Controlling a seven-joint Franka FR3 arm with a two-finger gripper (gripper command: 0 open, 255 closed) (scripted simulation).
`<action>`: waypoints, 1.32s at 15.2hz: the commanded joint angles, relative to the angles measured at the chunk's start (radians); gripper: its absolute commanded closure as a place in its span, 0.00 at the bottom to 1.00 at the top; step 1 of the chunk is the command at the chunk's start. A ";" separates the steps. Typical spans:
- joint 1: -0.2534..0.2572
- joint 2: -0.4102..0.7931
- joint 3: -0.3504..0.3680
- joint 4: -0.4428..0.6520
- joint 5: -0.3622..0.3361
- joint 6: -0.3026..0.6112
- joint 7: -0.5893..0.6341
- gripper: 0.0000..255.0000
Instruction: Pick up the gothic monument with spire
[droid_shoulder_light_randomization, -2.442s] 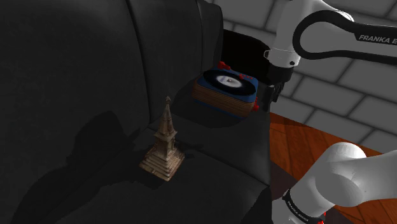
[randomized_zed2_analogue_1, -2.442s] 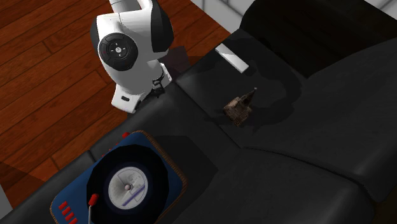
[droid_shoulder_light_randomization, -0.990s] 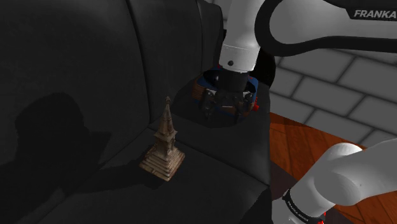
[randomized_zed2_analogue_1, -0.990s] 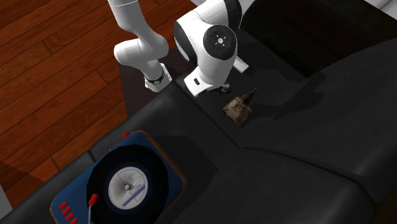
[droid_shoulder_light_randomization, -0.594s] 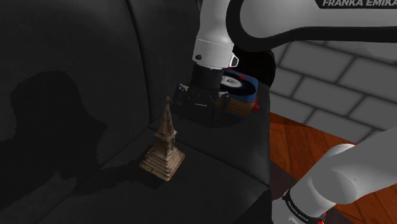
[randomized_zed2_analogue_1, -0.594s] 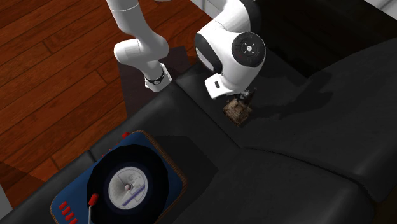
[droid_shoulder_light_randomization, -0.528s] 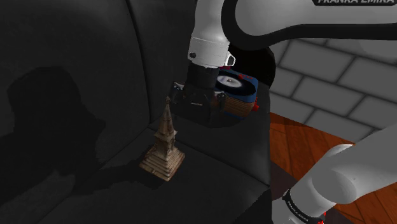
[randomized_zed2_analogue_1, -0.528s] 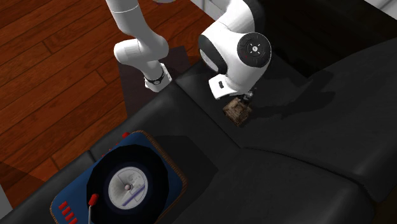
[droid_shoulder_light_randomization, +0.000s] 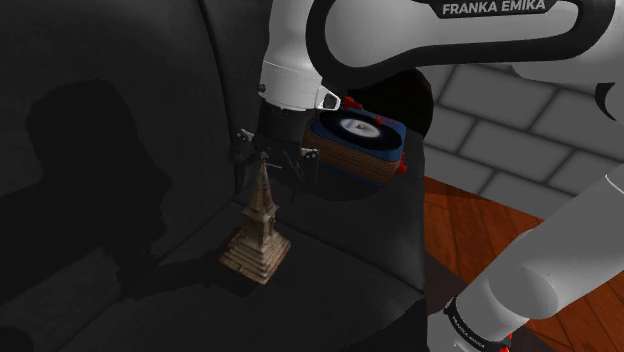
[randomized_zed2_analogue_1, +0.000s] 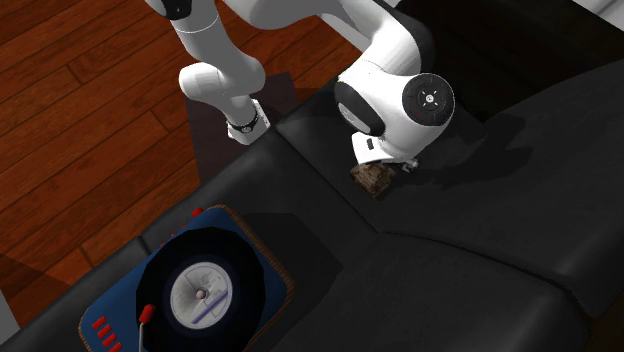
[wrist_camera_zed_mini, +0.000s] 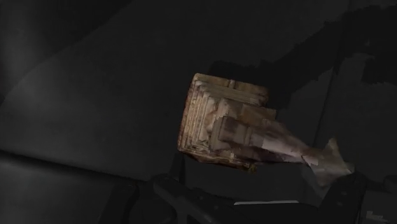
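Note:
The gothic monument (droid_shoulder_light_randomization: 258, 228) is a tan stone model with a stepped square base and a tall thin spire. It stands upright on the black sofa seat (droid_shoulder_light_randomization: 330, 260). My gripper (droid_shoulder_light_randomization: 270, 164) hangs right over it, open, with the spire's tip between the spread fingers and no visible contact. From the wrist camera the monument (wrist_camera_zed_mini: 224, 125) appears from above, its spire leaning toward one finger (wrist_camera_zed_mini: 348, 196). In the second exterior view the white hand covers most of the monument, leaving its base (randomized_zed2_analogue_1: 372, 178) in sight.
A blue record player (droid_shoulder_light_randomization: 355, 140) with red knobs sits on the sofa's seat behind the gripper, also seen large (randomized_zed2_analogue_1: 205, 290) in the second exterior view. The sofa's backrest (droid_shoulder_light_randomization: 110, 120) rises close beside the monument. A wooden floor (randomized_zed2_analogue_1: 90, 110) lies beyond the sofa.
The arm has swung from beyond the sofa's front edge toward the shoulder view's left and now stands over the spire. The fingers have stayed open. The monument has not moved.

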 joint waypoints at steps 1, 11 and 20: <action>0.001 0.006 0.004 -0.022 -0.002 0.029 0.001 0.00; 0.002 0.014 0.007 -0.052 -0.004 0.064 -0.002 1.00; 0.000 0.001 0.000 0.006 -0.001 -0.004 0.003 1.00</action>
